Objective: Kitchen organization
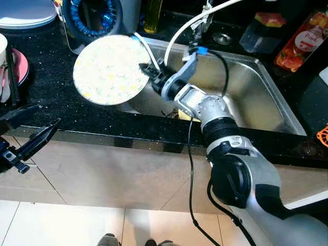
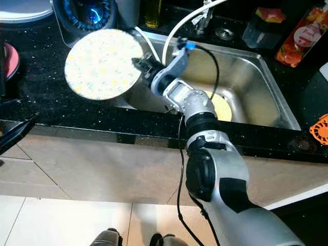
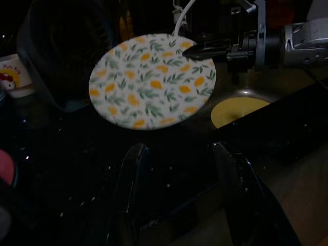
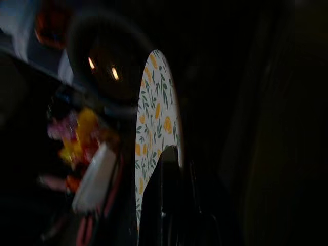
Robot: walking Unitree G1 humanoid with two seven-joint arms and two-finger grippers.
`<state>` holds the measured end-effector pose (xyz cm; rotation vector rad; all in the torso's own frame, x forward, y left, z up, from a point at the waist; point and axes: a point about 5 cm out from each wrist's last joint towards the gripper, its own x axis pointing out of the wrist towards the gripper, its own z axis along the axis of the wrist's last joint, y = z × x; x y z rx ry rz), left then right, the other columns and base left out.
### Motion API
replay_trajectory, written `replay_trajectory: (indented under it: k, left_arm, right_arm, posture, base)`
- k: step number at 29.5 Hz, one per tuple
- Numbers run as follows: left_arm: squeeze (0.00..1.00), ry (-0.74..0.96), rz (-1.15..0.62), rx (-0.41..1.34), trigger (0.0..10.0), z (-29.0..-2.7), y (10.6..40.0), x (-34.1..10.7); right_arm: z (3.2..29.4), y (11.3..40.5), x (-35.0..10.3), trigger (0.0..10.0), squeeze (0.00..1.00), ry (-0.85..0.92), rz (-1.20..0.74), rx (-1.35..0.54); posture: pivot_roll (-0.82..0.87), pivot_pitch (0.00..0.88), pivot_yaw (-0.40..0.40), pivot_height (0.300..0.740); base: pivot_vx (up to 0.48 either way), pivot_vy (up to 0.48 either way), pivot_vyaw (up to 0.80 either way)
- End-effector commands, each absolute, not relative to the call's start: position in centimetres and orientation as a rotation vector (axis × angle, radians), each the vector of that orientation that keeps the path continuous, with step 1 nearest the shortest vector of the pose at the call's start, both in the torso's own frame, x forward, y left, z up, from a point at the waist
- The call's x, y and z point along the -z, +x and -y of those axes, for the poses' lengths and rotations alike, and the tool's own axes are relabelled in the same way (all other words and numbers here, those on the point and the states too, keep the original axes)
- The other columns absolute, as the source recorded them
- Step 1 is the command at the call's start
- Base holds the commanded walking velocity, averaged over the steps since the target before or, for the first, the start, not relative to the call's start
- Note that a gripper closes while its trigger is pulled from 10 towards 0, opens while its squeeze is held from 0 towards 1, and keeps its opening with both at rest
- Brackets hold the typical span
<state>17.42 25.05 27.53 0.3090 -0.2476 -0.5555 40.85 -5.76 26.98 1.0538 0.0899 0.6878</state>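
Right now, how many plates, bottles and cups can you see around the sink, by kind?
Patterned plate, held at its rim by the right gripper: 1
Yellow plate lying in the sink: 1
Pink plate at the counter's left edge: 1
Red-labelled bottle: 1
Yellow bottle: 1
Cup: 1
Total: 6

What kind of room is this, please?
Most likely a home kitchen: a steel sink with a faucet set in a black stone counter, and the right gripper holds a patterned plate.
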Motion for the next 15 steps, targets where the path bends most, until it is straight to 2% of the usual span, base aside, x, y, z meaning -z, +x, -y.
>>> replay_trajectory:
  k: [1, 3, 7, 8, 12, 13, 15]
  left_arm:
    - [0.00, 0.290, 0.248, 0.577, 10.0, -24.6, 17.7, -27.2]
    - [0.00, 0.287, 0.261, 0.578, 10.0, -24.4, 18.1, -27.3]
    - [0.00, 0.270, 0.303, 0.599, 10.0, -23.6, 19.6, -27.7]
    - [0.00, 0.270, 0.303, 0.599, 10.0, -23.6, 19.6, -27.7]
    - [0.00, 0.250, 0.309, 0.659, 10.0, -22.6, 20.5, -27.7]
    - [0.00, 0.250, 0.309, 0.659, 10.0, -22.6, 20.5, -27.7]
    - [0.00, 0.237, 0.305, 0.688, 10.0, -22.1, 20.9, -27.5]
  right_arm:
    - [8.1, 41.3, -28.7, 0.0, 0.00, 1.109, 0.037, -0.645]
    - [9.1, 41.3, -29.1, 0.0, 0.00, 1.108, 0.085, -0.623]
    - [13.3, 41.5, -29.7, 0.0, 0.00, 0.867, 0.251, -0.430]
    - [13.3, 41.5, -29.7, 0.0, 0.00, 0.867, 0.251, -0.430]
    - [17.2, 41.3, -29.7, 0.0, 0.00, 0.677, 0.328, -0.252]
    - [17.2, 41.3, -29.7, 0.0, 0.00, 0.677, 0.328, -0.252]
    - [19.0, 41.1, -29.4, 0.0, 0.00, 0.514, 0.331, -0.154]
  posture:
    - [0.34, 0.101, -0.152, 0.740]
    - [0.34, 0.103, -0.154, 0.740]
    - [0.32, 0.111, -0.149, 0.740]
    - [0.32, 0.111, -0.149, 0.740]
    - [0.29, 0.115, -0.130, 0.740]
    - [0.29, 0.115, -0.130, 0.740]
    - [0.28, 0.120, -0.124, 0.740]
  base:
    - [0.000, 0.000, 0.00]
    - [0.000, 0.000, 0.00]
    - [0.000, 0.000, 0.00]
    - [0.000, 0.000, 0.00]
    - [0.000, 0.000, 0.00]
    - [0.000, 0.000, 0.00]
    - [0.000, 0.000, 0.00]
